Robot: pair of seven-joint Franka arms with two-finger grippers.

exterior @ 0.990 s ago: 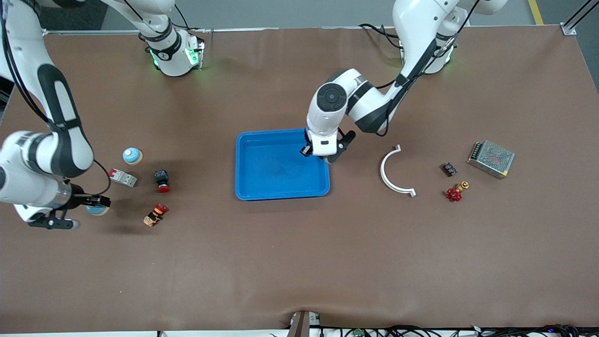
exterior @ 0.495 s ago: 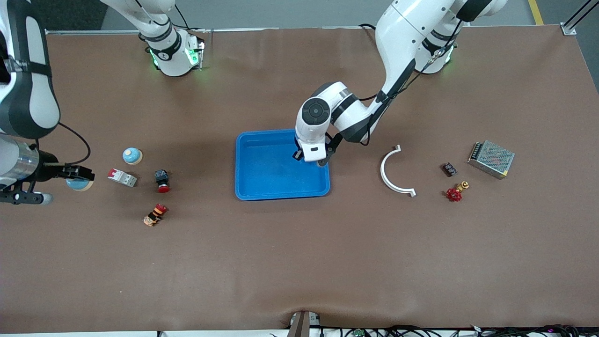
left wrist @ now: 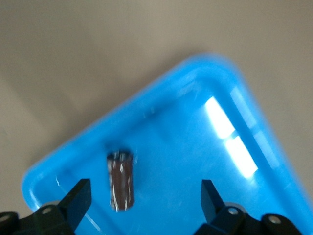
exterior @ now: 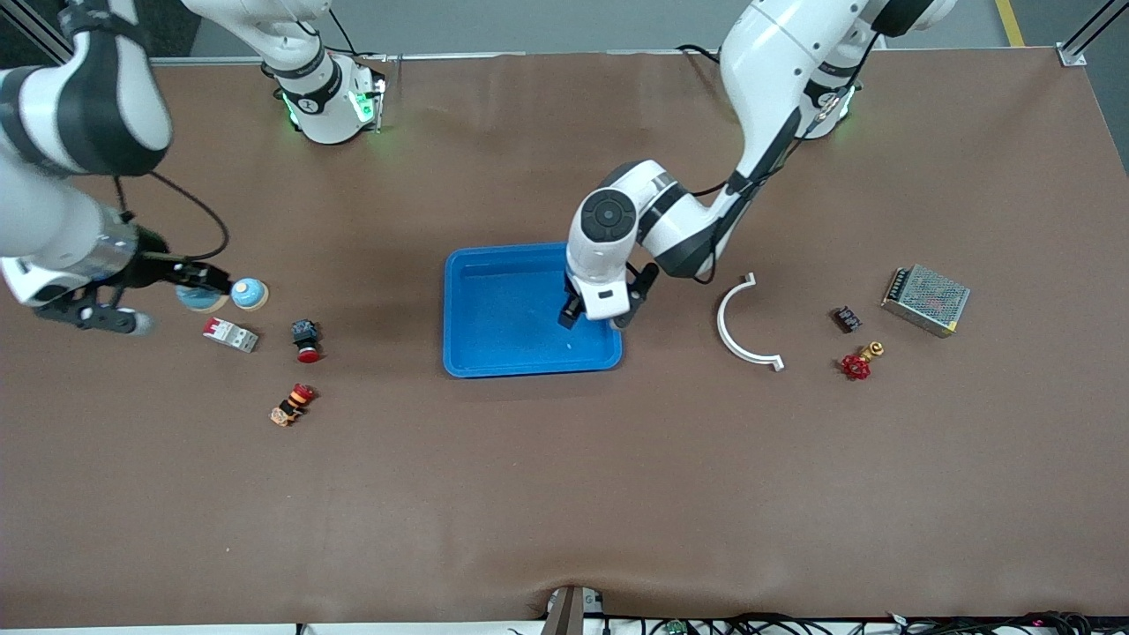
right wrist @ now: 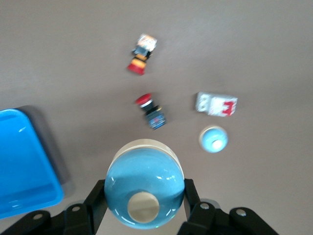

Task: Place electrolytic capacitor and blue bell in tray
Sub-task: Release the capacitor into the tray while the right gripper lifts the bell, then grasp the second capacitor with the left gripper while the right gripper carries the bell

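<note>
Brown tabletop (exterior: 564, 494) carries the bright-blue tray (exterior: 503, 304) at the centre of the front view. The left hand (exterior: 596, 319) hangs over the tray's four-o'clock corner with its fingers (left wrist: 78, 198) spread wide and holding nothing. Only the left wrist view shows the electrolytic capacitor (left wrist: 121, 180), a dark cylinder lying on the tray floor between those fingers; from the front it is a faint speck at most.

Toward the right arm's end, the right hand (exterior: 196, 284) is up over the tabletop, clamped on the blue bell (exterior: 199, 298). The right wrist view shows its dome (right wrist: 145, 192) whole; the front view shows about half of it. A second blue bell (exterior: 250, 293) sits at its three o'clock, with a white breaker (exterior: 231, 334) at five o'clock, then a red-capped button (exterior: 305, 339) and an orange switch (exterior: 292, 405).
</note>
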